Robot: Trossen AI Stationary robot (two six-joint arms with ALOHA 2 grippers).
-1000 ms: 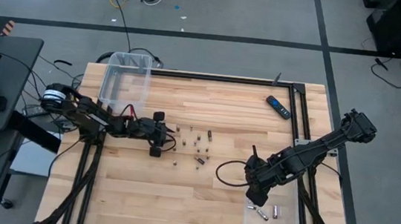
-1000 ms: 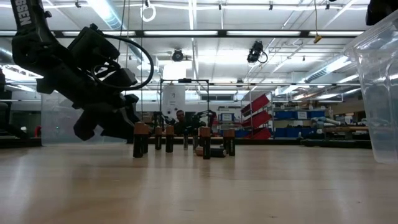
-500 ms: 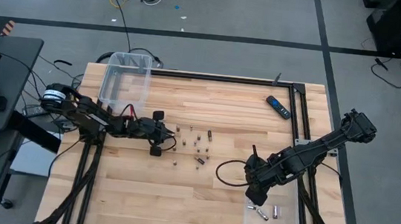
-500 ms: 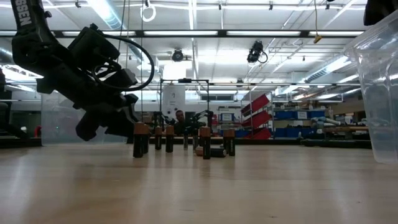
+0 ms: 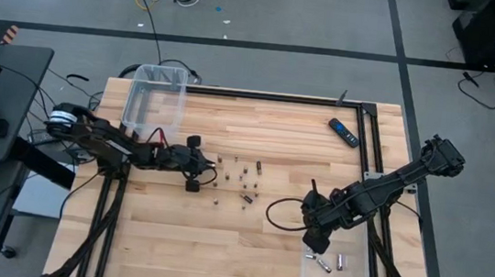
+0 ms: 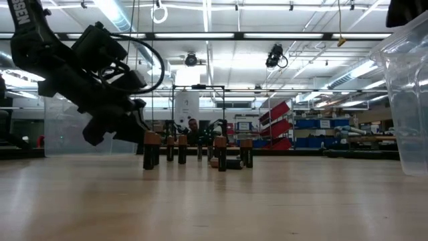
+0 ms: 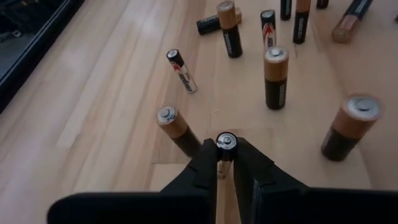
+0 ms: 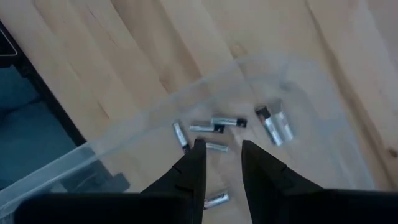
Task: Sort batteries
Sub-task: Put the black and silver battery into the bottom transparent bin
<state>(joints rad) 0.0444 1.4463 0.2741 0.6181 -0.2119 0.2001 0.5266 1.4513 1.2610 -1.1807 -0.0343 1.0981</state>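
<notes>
The left pincer is closed on a small upright battery at the left edge of the cluster of batteries standing mid-bench. The right pincer, fingers parted and gripping nothing, hangs over the clear tray at the bench's near right corner, where several small cells lie.

Overhead, straight down on the whole wooden table and both arms. Low, at tabletop height, level across the boards toward the room behind, close to the standing batteries. Left wrist, near, down past its own fingers onto that same cluster, shared with overhead and low. Right wrist, steeply down into a clear tray, shared with overhead and low.
</notes>
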